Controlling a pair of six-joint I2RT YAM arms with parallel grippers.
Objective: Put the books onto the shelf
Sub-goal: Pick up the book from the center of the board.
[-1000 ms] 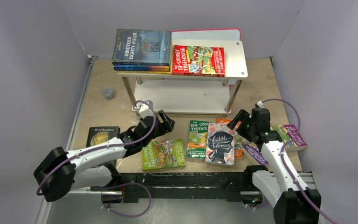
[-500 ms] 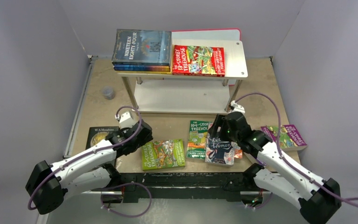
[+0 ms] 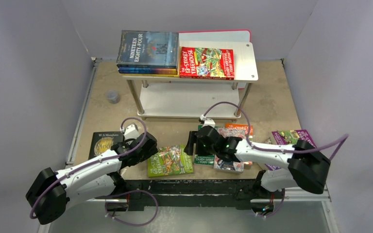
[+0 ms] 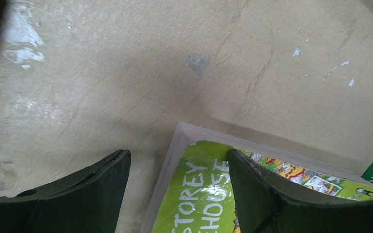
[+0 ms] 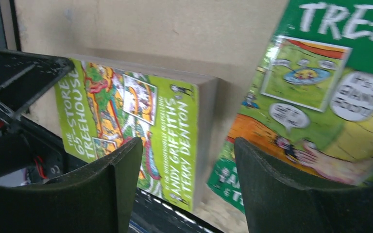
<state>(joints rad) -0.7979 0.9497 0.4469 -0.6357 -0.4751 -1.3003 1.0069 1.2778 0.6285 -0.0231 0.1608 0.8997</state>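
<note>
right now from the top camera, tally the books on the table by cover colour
green: 2 (lime green book, dark green book)
black: 1 (black book)
floral: 1 (Little Women)
orange: 1 (orange book)
purple: 2 (purple books)
total: 7 showing; the right arm may hide more

Shelf top: blue book stack, red Treehouse book. Table: loose books flat, small grey object.
</note>
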